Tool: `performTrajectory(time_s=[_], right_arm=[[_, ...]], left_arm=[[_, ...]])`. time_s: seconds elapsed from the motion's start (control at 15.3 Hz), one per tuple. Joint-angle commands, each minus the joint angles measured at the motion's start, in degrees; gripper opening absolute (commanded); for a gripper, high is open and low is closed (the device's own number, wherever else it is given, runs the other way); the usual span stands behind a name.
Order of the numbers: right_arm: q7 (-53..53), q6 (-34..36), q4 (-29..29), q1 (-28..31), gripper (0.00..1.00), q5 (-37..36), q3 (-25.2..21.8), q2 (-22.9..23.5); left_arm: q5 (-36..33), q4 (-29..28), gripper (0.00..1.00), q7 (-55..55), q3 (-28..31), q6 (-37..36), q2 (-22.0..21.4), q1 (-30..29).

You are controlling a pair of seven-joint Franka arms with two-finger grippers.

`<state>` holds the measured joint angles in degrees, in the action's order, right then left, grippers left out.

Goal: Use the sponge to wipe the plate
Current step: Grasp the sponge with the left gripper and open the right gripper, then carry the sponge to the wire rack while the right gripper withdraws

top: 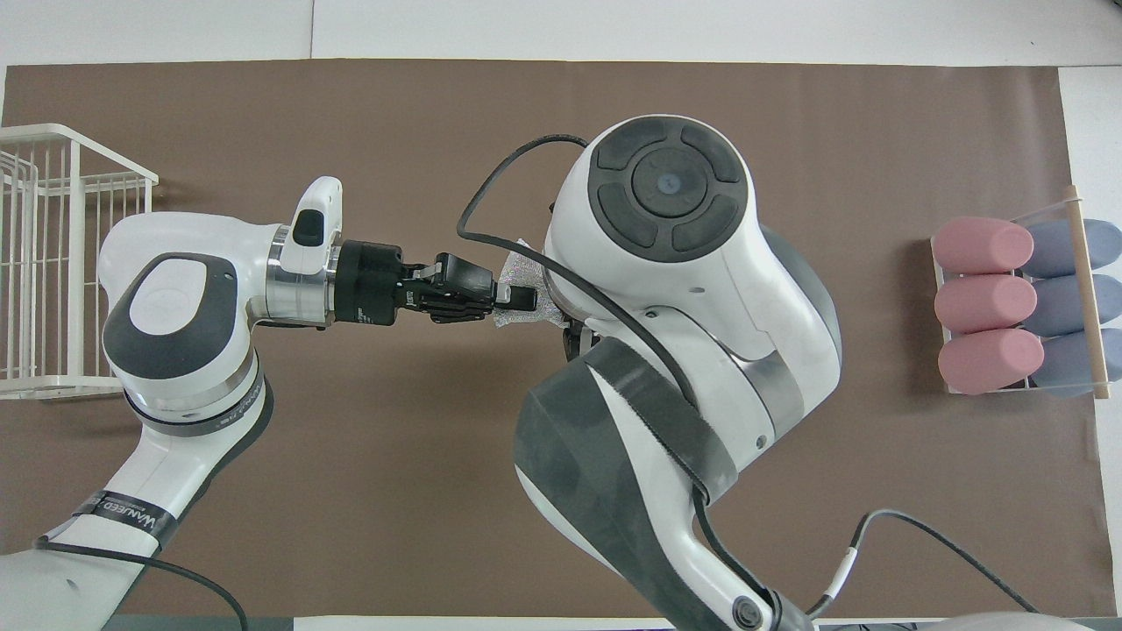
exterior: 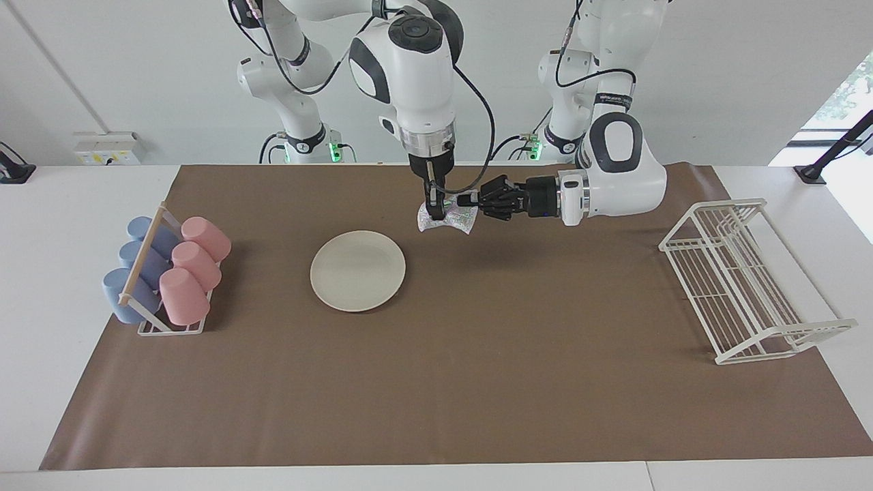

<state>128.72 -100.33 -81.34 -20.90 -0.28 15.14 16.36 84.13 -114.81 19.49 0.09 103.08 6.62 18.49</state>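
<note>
Above the brown mat, the left gripper [exterior: 466, 200] pinches the small shiny grey sponge [exterior: 447, 219]; the right gripper [exterior: 434, 208] touches it, grip unclear.

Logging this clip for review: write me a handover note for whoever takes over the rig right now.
Left claw: shut on the sponge, held in the air over the brown mat.
Right claw: pointing down at the same sponge; can't tell whether it grips.
Plate: on the mat, toward the right arm's end, untouched.
Done: sponge lifted, mid-handover.
Left: finish the handover, then wipe the plate.
</note>
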Motion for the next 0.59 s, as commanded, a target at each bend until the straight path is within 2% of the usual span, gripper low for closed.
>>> performTrajectory(time_s=[0.0,0.26,0.52], right_arm=[[-4.3,2.8,-2.3,3.2,1.00,-1.2,0.7,-2.5],[-15.6,9.6,-7.0,8.5,1.00,-0.5,0.7,-8.3],[-30.9,10.4,-17.6,15.8,1.00,-0.3,0.7,-18.6]], left_arm=[[-2.6,1.5,0.00,-2.2,0.9,-0.5,0.4,0.1],[-9.8,3.4,0.00,-8.9,1.4,-0.7,-1.4,-1.7],[-27.0,10.6,0.00,-26.3,1.5,-0.7,-4.1,-3.6]])
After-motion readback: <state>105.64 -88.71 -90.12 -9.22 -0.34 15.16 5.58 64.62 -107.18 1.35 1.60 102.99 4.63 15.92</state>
